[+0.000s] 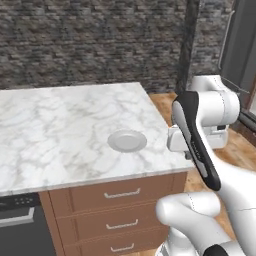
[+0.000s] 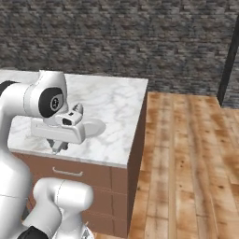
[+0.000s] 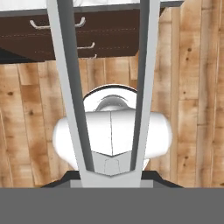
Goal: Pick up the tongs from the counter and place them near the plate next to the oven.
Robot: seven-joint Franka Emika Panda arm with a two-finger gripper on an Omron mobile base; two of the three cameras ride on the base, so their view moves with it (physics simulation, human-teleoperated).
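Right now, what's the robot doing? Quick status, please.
Gripper shut on the tongs, off the counter's front edge. Tongs' arms hang over the wood floor. Plate on the counter. Nothing seen in the way.

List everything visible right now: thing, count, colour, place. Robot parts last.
tongs: 1, silver-grey, held in the gripper; the hand view looks along its two arms, down at the floor
plate: 1, light grey, on the marble top near its right front corner
marble top: 1, white with grey veins, over the drawers
drawers: 3 fronts showing, brown wood with silver handles, under the marble top
brick wall: 1, dark grey, behind the marble top
floor: wood planks, light brown, right of the cabinet
black appliance front: 1, left of the drawers, partly cut off
arm: 1, white with dark joints, raised beside the marble top's right edge
gripper: 1, shut on the tongs
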